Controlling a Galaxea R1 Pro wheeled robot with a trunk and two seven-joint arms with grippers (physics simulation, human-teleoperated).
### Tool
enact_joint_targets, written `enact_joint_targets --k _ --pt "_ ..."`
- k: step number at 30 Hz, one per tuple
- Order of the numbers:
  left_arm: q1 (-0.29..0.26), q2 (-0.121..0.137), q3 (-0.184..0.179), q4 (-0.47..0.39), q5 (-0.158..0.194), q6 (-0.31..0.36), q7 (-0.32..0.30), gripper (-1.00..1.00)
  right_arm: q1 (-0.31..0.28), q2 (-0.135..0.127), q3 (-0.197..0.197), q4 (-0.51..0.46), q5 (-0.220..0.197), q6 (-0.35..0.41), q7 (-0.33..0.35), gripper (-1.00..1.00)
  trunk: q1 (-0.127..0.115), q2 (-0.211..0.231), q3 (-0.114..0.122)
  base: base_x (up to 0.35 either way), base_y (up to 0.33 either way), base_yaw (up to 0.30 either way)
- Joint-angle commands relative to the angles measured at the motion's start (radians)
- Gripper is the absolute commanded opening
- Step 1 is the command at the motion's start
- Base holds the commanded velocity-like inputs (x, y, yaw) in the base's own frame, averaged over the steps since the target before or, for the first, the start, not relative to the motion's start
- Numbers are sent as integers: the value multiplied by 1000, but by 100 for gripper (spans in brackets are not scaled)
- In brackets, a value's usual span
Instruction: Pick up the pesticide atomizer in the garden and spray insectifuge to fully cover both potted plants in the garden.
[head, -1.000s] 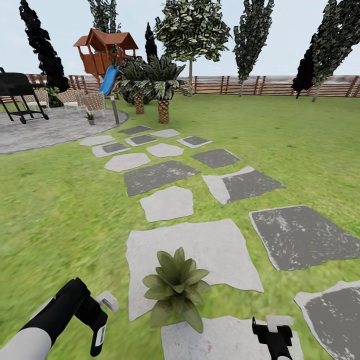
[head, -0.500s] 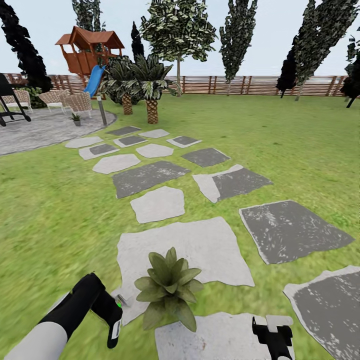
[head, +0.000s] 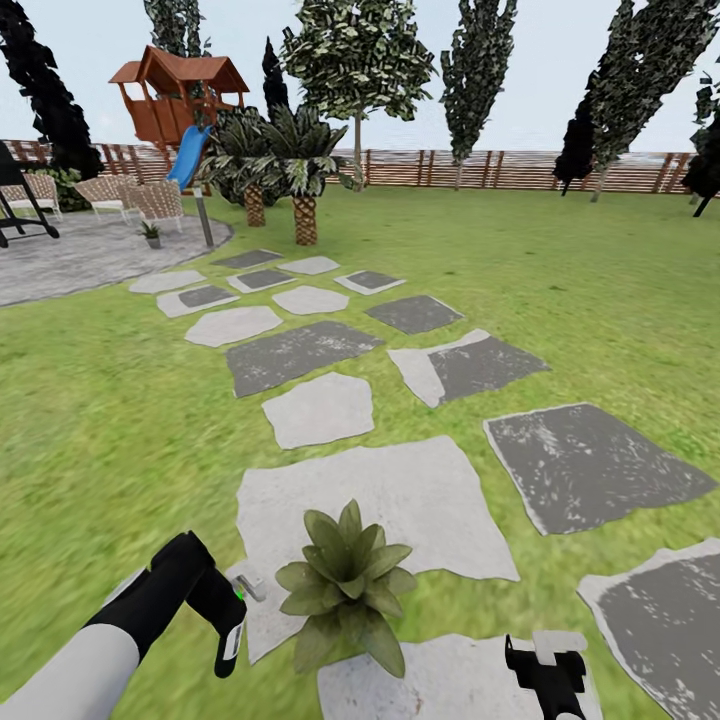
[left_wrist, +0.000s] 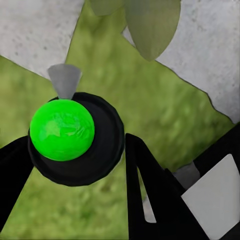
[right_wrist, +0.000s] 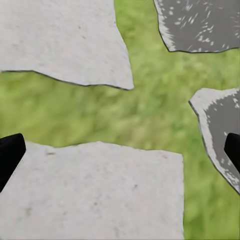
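Down by the potted plant, my left hand grips the atomizer; light, slick plastic, best held mid-body.

The head view looks forward and down along the stepping stones toward the far fence. The left wrist view looks down, very near the grass. The right wrist view looks straight down, near pale stones. All 3 views share grass and stones.
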Motion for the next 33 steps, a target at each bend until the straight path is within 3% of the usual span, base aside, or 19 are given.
enact_joint_targets --k 1,17,33 --pt "0 1 -3 -2 -4 6 -6 -100 -1 0 8 1 1 -1 -8 100 0 0 -1 43 45 0" --pt "36 3 -16 -1 -5 -8 -4 -100 -1 0 8 1 1 -1 -8 100 0 0 -1 5 5 0" --pt "30 6 -14 -18 -6 -6 -6 -100 -1 1 8 -1 -2 -1 -12 100 0 0 -3 0 0 0"
